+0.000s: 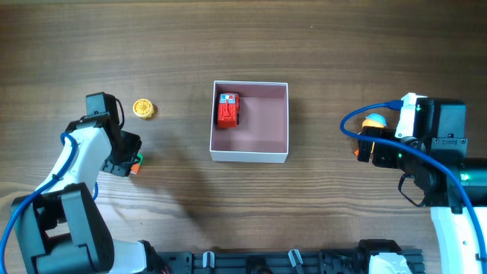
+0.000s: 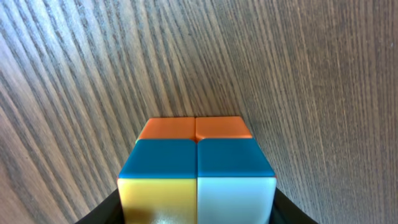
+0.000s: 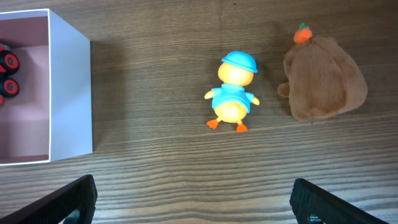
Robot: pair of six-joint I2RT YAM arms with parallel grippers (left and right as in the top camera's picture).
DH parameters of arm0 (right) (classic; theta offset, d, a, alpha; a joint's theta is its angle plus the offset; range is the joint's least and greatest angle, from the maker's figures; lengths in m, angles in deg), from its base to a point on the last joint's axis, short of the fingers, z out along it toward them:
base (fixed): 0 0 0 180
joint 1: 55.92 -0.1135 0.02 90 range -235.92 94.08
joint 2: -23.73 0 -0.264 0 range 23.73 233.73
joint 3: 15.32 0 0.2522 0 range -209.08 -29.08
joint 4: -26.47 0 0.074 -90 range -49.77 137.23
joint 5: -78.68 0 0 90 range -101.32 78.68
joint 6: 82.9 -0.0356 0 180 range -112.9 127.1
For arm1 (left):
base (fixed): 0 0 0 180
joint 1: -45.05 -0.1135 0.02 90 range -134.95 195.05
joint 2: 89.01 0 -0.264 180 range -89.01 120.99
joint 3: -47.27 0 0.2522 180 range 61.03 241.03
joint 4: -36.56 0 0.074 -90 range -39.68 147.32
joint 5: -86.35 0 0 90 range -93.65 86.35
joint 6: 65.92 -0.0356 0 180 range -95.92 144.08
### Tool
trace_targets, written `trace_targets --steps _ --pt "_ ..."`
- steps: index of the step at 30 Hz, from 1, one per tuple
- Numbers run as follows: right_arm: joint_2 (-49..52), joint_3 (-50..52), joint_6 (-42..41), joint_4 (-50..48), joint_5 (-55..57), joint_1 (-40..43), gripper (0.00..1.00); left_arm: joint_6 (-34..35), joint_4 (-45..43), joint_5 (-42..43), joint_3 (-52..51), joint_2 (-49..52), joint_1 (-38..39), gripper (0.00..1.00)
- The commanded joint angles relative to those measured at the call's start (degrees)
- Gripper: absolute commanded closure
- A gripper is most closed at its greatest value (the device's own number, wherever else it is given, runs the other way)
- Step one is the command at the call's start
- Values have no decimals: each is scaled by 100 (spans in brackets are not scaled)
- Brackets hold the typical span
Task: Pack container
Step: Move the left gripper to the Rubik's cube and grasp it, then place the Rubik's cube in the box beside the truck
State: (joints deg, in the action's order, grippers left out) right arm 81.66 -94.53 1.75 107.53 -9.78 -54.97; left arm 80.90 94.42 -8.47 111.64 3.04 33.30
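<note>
The container (image 1: 249,155) stands at the table's middle, white-walled and pink inside, with a red toy car (image 1: 227,109) in its left part. My left gripper (image 1: 128,158) is at the left, low over the table, shut on a small colour cube (image 2: 196,168) with orange, blue, yellow and white faces. My right gripper (image 3: 194,194) is open and empty, right of the container (image 3: 69,93). A yellow duck toy in blue (image 3: 231,93) and a brown plush (image 3: 323,78) lie on the table ahead of it. The car's wheels (image 3: 7,68) show at that view's left edge.
A small yellow round toy (image 1: 144,109) lies on the table left of the container, beyond my left gripper. The duck (image 1: 374,121) shows beside my right wrist from overhead; the plush is mostly hidden under that arm.
</note>
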Motion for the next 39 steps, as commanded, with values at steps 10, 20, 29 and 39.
trace_targets --steps 10,20,29,39 --pt "-42 -142 -81 26 -28 -24 0 -490 76 -61 -2 -131 57 83" --pt "-42 -142 -87 -83 -31 -24 0 -1176 966 -26 1285 -1534 1451 96" --pt "-42 -142 -85 -79 -28 -24 0 -1845 -284 -109 2302 -1451 4494 96" --pt "-42 -142 -83 -42 -33 -24 0 -3418 -1410 -81 2302 1021 5176 96"
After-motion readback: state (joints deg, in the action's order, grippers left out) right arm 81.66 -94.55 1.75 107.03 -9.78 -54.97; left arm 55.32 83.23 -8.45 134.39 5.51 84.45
